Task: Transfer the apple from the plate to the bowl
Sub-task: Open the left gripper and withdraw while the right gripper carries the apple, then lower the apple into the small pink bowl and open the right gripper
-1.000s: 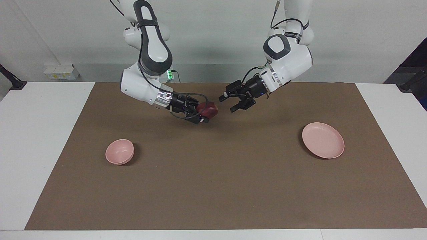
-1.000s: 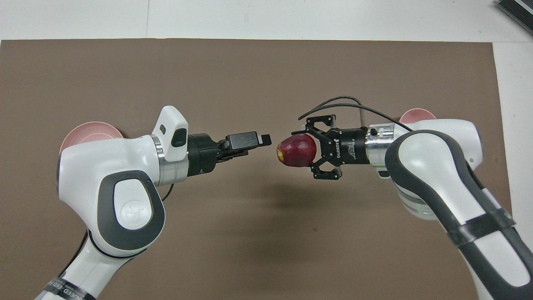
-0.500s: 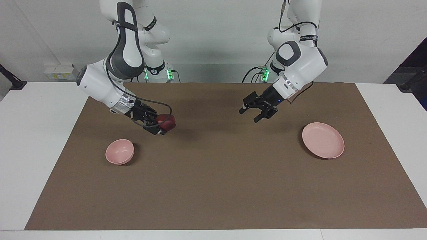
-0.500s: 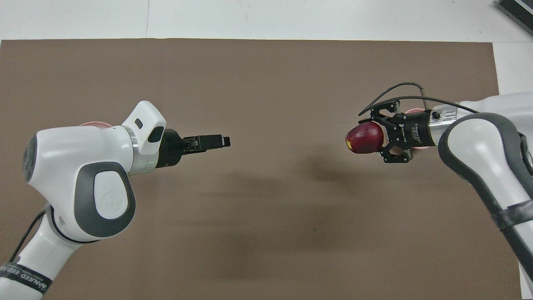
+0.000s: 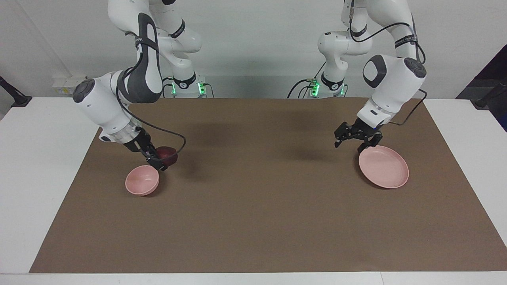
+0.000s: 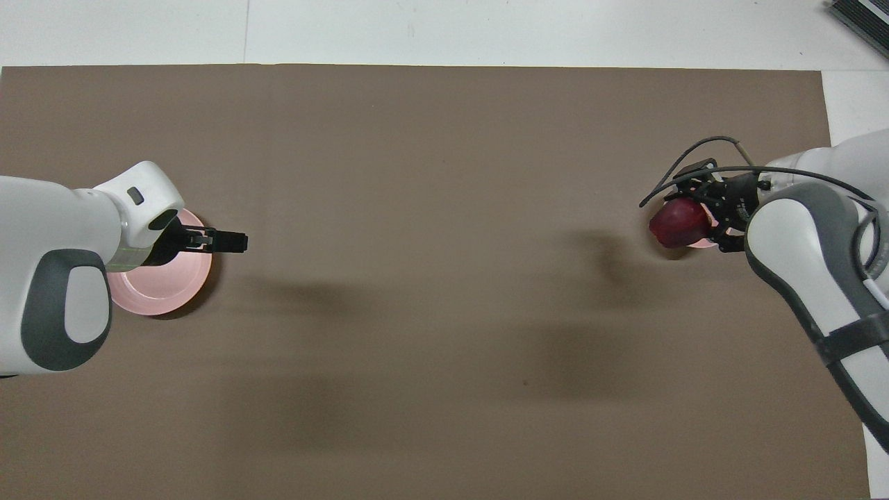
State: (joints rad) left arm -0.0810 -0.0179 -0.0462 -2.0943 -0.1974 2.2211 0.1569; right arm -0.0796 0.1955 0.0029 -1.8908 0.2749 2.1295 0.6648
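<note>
the right gripper (image 5: 160, 161) is gripping the apple (image 5: 168, 155) in the air, just beside the bowl (image 5: 141, 180) at the right arm's end of the mat (image 5: 253, 221). the left gripper (image 5: 355, 141) is hanging with fingers spread over the plate (image 5: 383, 166) edge nearer the middle of the mat.

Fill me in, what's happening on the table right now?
The right gripper holds the apple in the air by the rim of the bowl, not yet in it. The left gripper is open and hangs over the edge of the plate, which has nothing on it. Both dishes sit on the brown mat.
</note>
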